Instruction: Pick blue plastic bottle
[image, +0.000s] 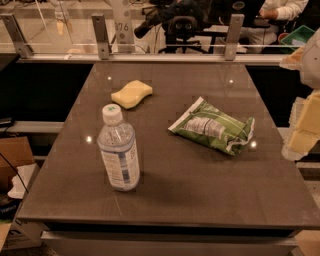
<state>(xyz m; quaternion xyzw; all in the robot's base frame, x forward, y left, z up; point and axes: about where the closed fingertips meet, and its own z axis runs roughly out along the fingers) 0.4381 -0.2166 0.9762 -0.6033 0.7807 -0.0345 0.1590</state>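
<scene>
The blue plastic bottle (118, 150) stands upright on the front left part of the dark table (200, 185). It is clear and ribbed, with a white cap bearing a small green mark and a pale blue-white label. My gripper (303, 131) shows as pale yellowish and white parts at the right edge of the view, beyond the table's right side. It is far to the right of the bottle, well apart from it, and holds nothing that I can see.
A green snack bag (212, 126) lies flat right of the table's centre. A yellow sponge (131, 93) lies toward the back, behind the bottle. A glass barrier with metal posts (100, 35) runs along the far edge. Cardboard boxes (12, 160) sit on the floor at left.
</scene>
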